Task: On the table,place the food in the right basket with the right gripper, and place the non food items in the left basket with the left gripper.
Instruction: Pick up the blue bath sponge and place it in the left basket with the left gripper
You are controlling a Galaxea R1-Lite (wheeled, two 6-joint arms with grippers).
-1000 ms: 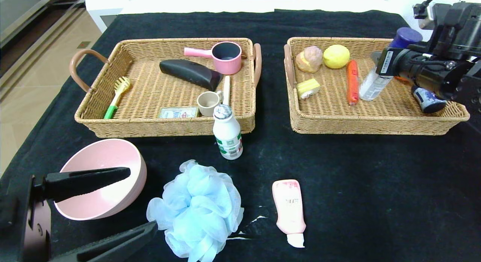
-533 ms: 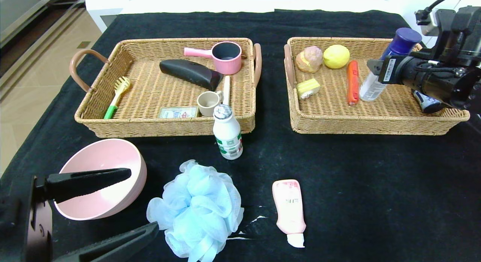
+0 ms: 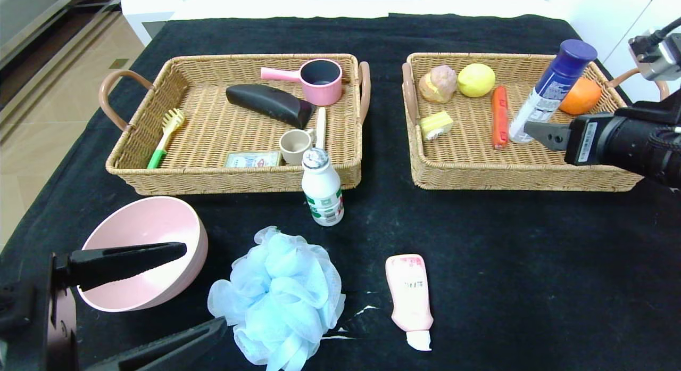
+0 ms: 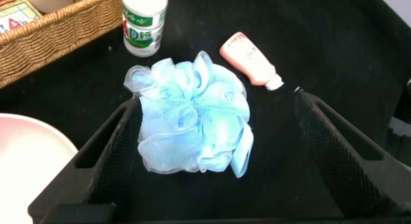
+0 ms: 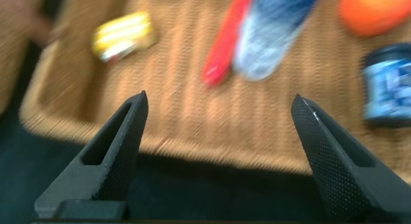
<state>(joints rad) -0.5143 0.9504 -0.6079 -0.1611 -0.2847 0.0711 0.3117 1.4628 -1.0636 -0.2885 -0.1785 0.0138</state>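
Note:
The white-blue spray can (image 3: 550, 91) stands tilted in the right basket (image 3: 532, 175), beside the orange-red sausage stick (image 3: 498, 115). My right gripper (image 3: 538, 133) hangs open over the basket's front right, apart from the can; the right wrist view shows its jaws (image 5: 219, 99) wide with nothing between. The small white bottle (image 3: 322, 189) stands on the black table (image 3: 505, 264) before the left basket (image 3: 213, 179). The pink bowl (image 3: 143, 254), blue pouf (image 3: 279, 296) and pink tube (image 3: 408, 296) lie near the front. My left gripper (image 3: 199, 286) is open near the pouf (image 4: 192, 121).
The left basket holds a pink saucepan (image 3: 319, 81), a black case (image 3: 268, 104), a cup (image 3: 295, 146) and a brush (image 3: 166, 134). The right basket also holds a lemon (image 3: 476, 79), an orange (image 3: 581, 97), a yellow block (image 3: 436, 124) and a blue tin (image 5: 387, 83).
My right gripper opened, let go of the spray can and drew back toward the basket's front right. The can stays tilted in the basket. The left arm has not moved.

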